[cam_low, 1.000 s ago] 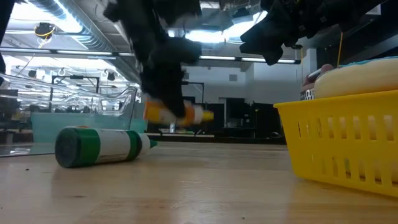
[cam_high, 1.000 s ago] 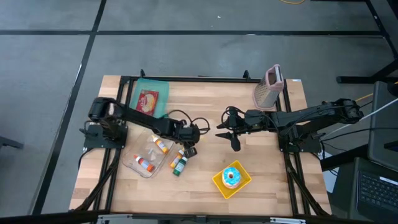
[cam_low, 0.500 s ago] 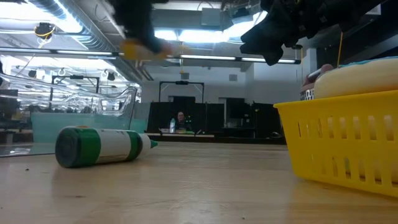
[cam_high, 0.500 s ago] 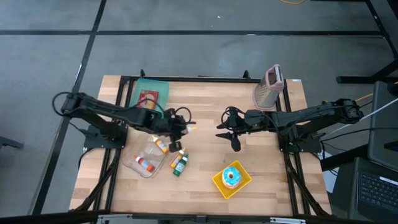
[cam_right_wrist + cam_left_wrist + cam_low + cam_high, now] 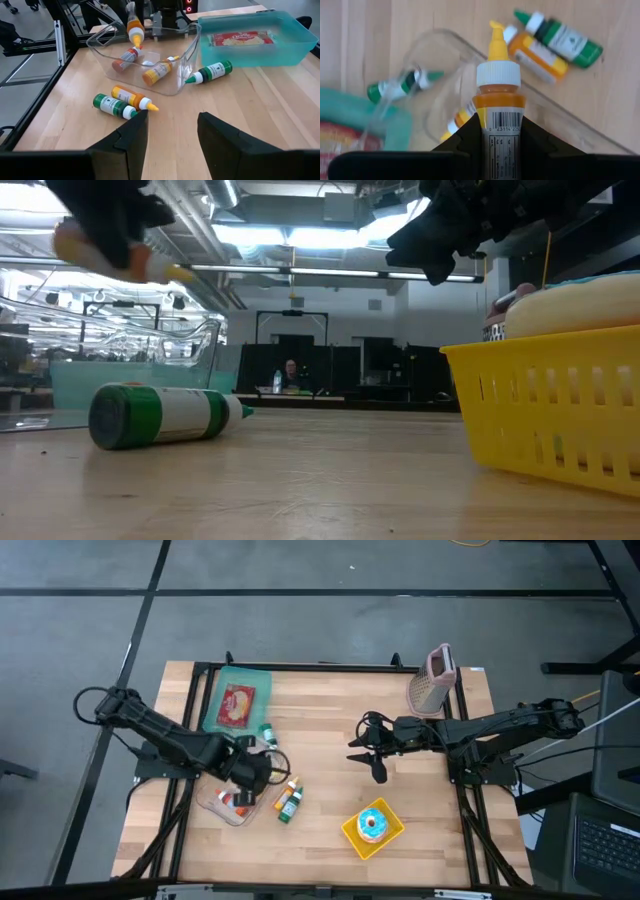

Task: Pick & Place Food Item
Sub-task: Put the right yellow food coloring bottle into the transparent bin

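The left arm reaches from the counter's (image 5: 330, 720) left edge toward its middle, its left pincer (image 5: 250, 772) hanging above the clear plastic tub (image 5: 212, 802) and pinching a yellow-orange squeeze bottle (image 5: 498, 102) by its body, the nozzle pointing away from the wrist. The right arm stretches in from the right side, its right pincer (image 5: 170, 122) held spread over the bare wood near the counter's centre, gripping nothing. The left wrist view alone shows the held bottle's white collar, yellow tip and barcode label, with the tub's curved rim beneath it. The right wrist view looks across the counter and shows several small bottles lying inside the tub, which the overhead view barely resolves. From the low view the lifted bottle appears high in the air, clear of the wood. On the counter just beside the tub lie a green bottle (image 5: 114, 106) and an orange bottle (image 5: 134, 99) side by side, and another green bottle (image 5: 210, 72) lies between the tub and a teal bin (image 5: 238, 698) holding a red packet. A yellow basket (image 5: 372, 830) with a frosted doughnut sits near the front edge, and a pink grater (image 5: 434, 680) stands at the far right corner.
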You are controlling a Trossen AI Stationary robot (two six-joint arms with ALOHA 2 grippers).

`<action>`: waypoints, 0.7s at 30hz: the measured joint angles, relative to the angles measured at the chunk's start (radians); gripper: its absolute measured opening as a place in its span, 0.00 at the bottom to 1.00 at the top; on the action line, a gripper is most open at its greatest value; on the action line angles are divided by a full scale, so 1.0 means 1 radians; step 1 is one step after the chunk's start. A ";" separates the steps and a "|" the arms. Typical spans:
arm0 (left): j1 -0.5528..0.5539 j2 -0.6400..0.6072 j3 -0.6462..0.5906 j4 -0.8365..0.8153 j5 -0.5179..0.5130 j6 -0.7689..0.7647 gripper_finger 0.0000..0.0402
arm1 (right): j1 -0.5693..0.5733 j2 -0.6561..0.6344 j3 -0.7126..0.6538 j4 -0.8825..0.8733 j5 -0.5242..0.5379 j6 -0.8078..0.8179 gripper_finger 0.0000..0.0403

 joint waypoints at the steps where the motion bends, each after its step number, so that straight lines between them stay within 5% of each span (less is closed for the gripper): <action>1: -0.014 0.001 0.000 -0.015 0.000 -0.017 0.21 | 0.000 0.000 0.000 0.000 0.000 0.000 0.42; 21: -0.139 0.071 -0.172 -0.031 0.096 -0.157 0.21 | 0.000 0.000 0.000 0.000 0.000 0.006 0.42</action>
